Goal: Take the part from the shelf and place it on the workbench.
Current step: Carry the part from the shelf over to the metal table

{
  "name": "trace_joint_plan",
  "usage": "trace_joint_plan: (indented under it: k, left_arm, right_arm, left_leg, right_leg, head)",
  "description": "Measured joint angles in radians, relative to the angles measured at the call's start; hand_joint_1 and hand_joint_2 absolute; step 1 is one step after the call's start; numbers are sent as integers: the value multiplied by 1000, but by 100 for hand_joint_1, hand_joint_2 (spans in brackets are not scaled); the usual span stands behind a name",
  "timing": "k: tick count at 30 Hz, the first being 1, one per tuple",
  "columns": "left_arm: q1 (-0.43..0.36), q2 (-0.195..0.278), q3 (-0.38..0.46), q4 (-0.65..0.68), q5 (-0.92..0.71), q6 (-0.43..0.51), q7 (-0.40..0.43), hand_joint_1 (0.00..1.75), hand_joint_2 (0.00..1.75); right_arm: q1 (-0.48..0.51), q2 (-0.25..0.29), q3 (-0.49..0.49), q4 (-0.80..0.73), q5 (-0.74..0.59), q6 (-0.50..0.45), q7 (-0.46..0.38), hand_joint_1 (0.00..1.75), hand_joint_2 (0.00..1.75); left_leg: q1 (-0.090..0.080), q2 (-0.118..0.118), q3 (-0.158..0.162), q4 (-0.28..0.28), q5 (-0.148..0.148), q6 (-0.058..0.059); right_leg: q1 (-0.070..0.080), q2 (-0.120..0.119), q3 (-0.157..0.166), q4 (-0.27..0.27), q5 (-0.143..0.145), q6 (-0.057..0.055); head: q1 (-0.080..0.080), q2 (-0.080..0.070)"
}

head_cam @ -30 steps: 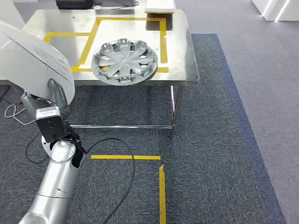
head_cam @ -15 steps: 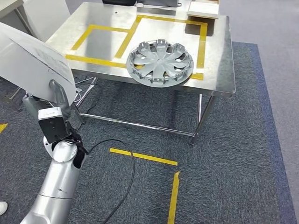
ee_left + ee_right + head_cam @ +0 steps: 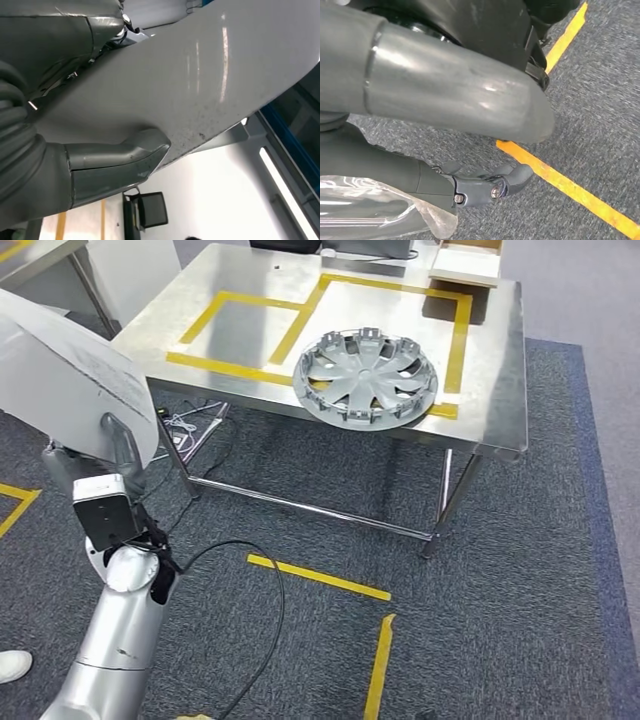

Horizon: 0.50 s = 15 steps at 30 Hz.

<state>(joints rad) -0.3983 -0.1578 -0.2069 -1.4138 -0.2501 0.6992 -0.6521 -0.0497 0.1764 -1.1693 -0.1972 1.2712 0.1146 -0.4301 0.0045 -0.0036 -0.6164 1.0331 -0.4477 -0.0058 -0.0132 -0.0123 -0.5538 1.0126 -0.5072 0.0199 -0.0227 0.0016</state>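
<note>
left robot hand [image 3: 121,455] gripping the part [image 3: 64,375] by its rim, held up at near left, not on the tabletop [image 3: 241,335] yet | part looks light, stiff, slick, so grab the edge | right robot hand [image 3: 486,187]: fingers curled in, empty

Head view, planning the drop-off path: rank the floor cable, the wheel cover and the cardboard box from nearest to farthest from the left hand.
1. Floor cable, on the carpet beside the left hand.
2. Wheel cover, on the table's near edge.
3. Cardboard box, at the table's far corner.
</note>
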Motion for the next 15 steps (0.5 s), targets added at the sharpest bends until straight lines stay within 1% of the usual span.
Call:
trace_joint_plan:
  k: [2, 3, 4, 5, 7, 8, 9, 10, 11, 12, 13, 14, 15]
  left_arm:
    - [2, 4, -7, -3, 5, 0, 5, 175, 175]
    - [2, 7, -12, -6, 7, 0, 9, 175, 175]
    - [2, 9, -17, -10, 9, 0, 12, 175, 175]
    - [2, 11, -21, -13, 10, 0, 15, 175, 175]
    - [5, 14, -28, -16, 10, -1, 17, 175, 175]
    - [7, 15, -30, -16, 10, -1, 17, 175, 175]
    - [9, 17, -32, -16, 11, -1, 17, 175, 175]
    - [10, 18, -33, -17, 11, -1, 17, 175, 175]
    - [11, 19, -34, -18, 11, -1, 17, 175, 175]
    - [11, 20, -35, -20, 12, -1, 17, 175, 175]
    - [10, 21, -36, -21, 12, -1, 17, 175, 175]
    - [10, 21, -37, -23, 12, -1, 17, 175, 175]
    - [10, 22, -38, -24, 13, -1, 17, 175, 175]
  right_arm:
    - [0, 0, 0, 0, 2, -6, 0, 0, 0]
    - [0, 0, 0, 0, 3, -9, 0, 0, 0]
    - [-1, 1, 0, 0, 4, -12, 0, 0, 0]
    - [-1, 1, 0, 0, 4, -15, 0, 0, 0]
    - [0, 1, 0, 0, 5, -19, -1, 0, 0]
    - [0, 1, 0, 0, 6, -20, -1, 0, 0]
    - [1, 1, 0, 0, 6, -21, -1, 0, 0]
    - [1, 1, 0, 0, 6, -22, -1, 0, 0]
    - [1, 1, 0, 0, 6, -23, -1, 0, 0]
    - [1, 1, 0, 0, 6, -24, -1, 0, 0]
    - [0, 1, 0, 0, 6, -25, -1, 0, 0]
    - [0, 1, 0, 0, 6, -26, -1, 0, 0]
    - [-1, 1, 0, 0, 6, -27, -1, 0, 0]
  left_leg:
    - [0, -2, 0, -6, 0, 11]
    - [2, -2, 2, -10, 0, 18]
    - [4, -3, 4, -13, 1, 25]
    - [5, -3, 6, -16, 2, 31]
    - [3, -3, 7, -16, -1, 39]
    - [1, -4, 7, -16, -2, 40]
    - [0, -5, 8, -15, -3, 41]
    - [-1, -7, 10, -15, -5, 41]
    - [-1, -9, 12, -15, -6, 39]
    - [-1, -11, 16, -15, -9, 38]
    - [-3, -12, 17, -14, -12, 34]
    - [-4, -13, 17, -13, -13, 30]
    - [-5, -14, 17, -13, -14, 26]
  right_leg:
    - [-1, -2, -1, -3, -2, 11]
    - [-1, -2, -4, 1, -8, 15]
    - [-2, 1, -16, 25, -24, 19]
    - [-2, 3, -40, 72, -49, 22]
    - [-2, 8, -111, 211, -108, 24]
    - [-2, 9, -142, 265, -122, 25]
    - [-1, 9, -159, 285, -117, 24]
    - [-1, 9, -155, 264, -91, 23]
    - [-1, 9, -132, 207, -51, 20]
    - [0, 11, -101, 134, -14, 16]
    - [1, 12, -67, 68, 11, 12]
    - [2, 13, -44, 24, 23, 9]
    - [4, 14, -33, 5, 22, 6]
  head:
    - [1, 0]
    - [1, 0]
    - [3, 0]
    - [5, 0]
    - [9, 0]
    - [9, 0]
    - [9, 0]
    - [9, 0]
    - [9, 0]
    - [9, 0]
    - [9, 0]
    - [9, 0]
    - [9, 0]
